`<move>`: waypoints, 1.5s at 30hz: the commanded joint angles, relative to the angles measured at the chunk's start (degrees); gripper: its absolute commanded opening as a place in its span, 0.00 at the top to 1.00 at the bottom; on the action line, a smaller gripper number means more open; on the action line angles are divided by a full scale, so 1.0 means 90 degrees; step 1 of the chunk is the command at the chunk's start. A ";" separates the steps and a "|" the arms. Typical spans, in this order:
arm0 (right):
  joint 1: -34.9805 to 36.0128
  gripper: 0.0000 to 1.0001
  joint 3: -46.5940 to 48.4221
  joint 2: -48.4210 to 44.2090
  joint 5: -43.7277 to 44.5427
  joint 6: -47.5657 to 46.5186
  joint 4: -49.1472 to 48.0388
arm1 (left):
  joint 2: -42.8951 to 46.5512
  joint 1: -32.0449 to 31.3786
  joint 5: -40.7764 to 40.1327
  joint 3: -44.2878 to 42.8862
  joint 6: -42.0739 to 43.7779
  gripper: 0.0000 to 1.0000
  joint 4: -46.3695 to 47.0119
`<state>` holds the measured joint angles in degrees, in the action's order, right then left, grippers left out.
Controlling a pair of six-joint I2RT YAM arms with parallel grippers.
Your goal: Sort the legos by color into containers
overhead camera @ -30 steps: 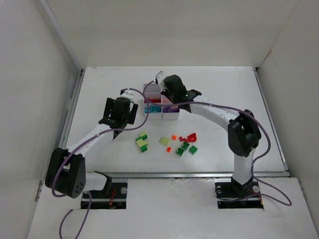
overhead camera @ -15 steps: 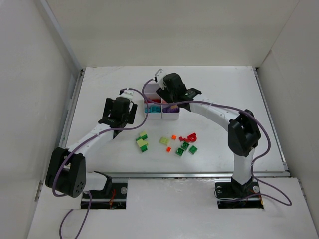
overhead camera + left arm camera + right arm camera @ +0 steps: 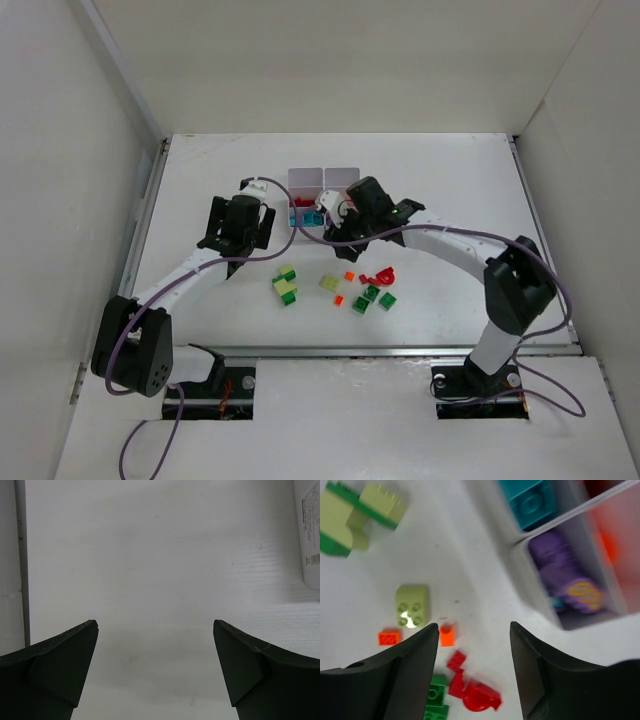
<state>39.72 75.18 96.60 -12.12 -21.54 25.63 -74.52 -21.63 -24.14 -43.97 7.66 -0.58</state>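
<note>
The white containers [image 3: 342, 178] stand mid-table; their near part is hidden under my right arm. Teal legos [image 3: 530, 500] and purple legos [image 3: 565, 575] lie in adjoining compartments, and a red blur fills the one behind. Loose legos lie nearer: a green and yellow-green cluster [image 3: 286, 286], a yellow-green brick [image 3: 412, 606], two orange bits [image 3: 447, 636], red pieces [image 3: 480, 695], green bricks [image 3: 372, 293]. My right gripper [image 3: 473, 626] hangs open and empty above the table between the containers and the red pieces. My left gripper [image 3: 154, 624] is wide open over bare table, left of the containers.
White walls close in the table on the left, back and right. A metal rail [image 3: 20, 555] runs along the table's left side. The containers' labelled side [image 3: 310, 530] shows at the right edge of the left wrist view.
My right gripper was shut over the containers; it has opened and drawn back toward the near side, now over the loose legos. The left arm has not moved.
</note>
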 commanded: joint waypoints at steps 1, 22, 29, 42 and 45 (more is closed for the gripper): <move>-0.0010 0.37 -0.0189 0.0555 -0.1260 -0.0058 0.0560 | 0.0145 0.0020 0.0055 -0.0027 -0.0031 0.00 0.0191; 0.0352 0.66 -0.0471 0.1162 0.0048 0.0499 0.0444 | 0.0272 0.0020 -0.0023 0.0100 -0.0031 0.00 0.0191; 0.0352 1.00 -0.0092 0.0567 0.0223 0.0703 0.0229 | 0.0272 0.0020 -0.0023 0.0100 -0.0031 0.00 0.0191; -0.0624 1.00 0.1499 0.0329 0.1571 0.2392 -0.0797 | 0.0272 0.0020 -0.0023 0.0100 -0.0031 0.00 0.0250; -0.0683 1.00 0.2006 0.0827 0.1659 0.2588 -0.0680 | 0.0272 0.0020 -0.0023 0.0100 -0.0031 0.00 0.0250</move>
<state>33.74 89.52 99.53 -0.05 -2.83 20.80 -74.39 -21.63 -23.99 -43.57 7.66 0.21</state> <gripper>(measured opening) 0.232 0.997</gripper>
